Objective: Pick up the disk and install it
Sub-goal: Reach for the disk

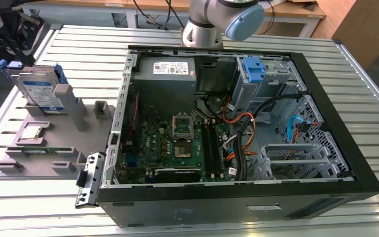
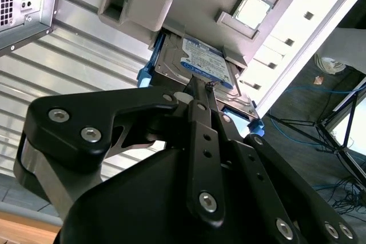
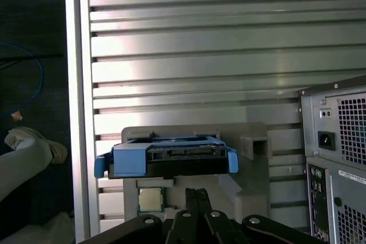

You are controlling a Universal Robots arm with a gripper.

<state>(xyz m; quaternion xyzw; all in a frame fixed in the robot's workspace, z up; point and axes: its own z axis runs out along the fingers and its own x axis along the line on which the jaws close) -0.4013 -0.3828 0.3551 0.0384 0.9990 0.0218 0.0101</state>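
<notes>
Disk [image 1: 39, 91]: flat rectangular silver-grey metal hard drive, with a white-and-blue label on its broad face and blue plastic carrier rails along its sides. It stands on edge in a slot of the grey plastic holding fixture [image 1: 71, 108]. The fixture sits on the slatted aluminium table [image 1: 77, 44], at the exterior view's left of the open black computer case [image 1: 242, 210]. The disk is outside the case and not installed.

In the first wrist view the disk [image 3: 168, 158] is seen edge-on: a dark connector edge between two blue rail ends. In the second wrist view the label face [image 2: 203, 61] is visible.

Black gripper [image 3: 196, 194]: the fingers lie pressed together with nothing between them. It points toward the disk but is apart from it, with no contact.

Small square silver CPU chip [image 1: 31, 132]: it lies in a recess of the same fixture, near the disk.

Hidden or unclear:
- The fixture wall covers the disk's lower edge in the first wrist view.
- The gripper body [image 2: 199, 87] covers the disk's near end in the second wrist view.
- The grey-and-blue robot arm [image 1: 209, 22] is cut off by the top edge of the exterior view.
- A pale shape [image 3: 26, 155] on the floor beside the table cannot be identified.
- The label print is too small to make out.
</notes>
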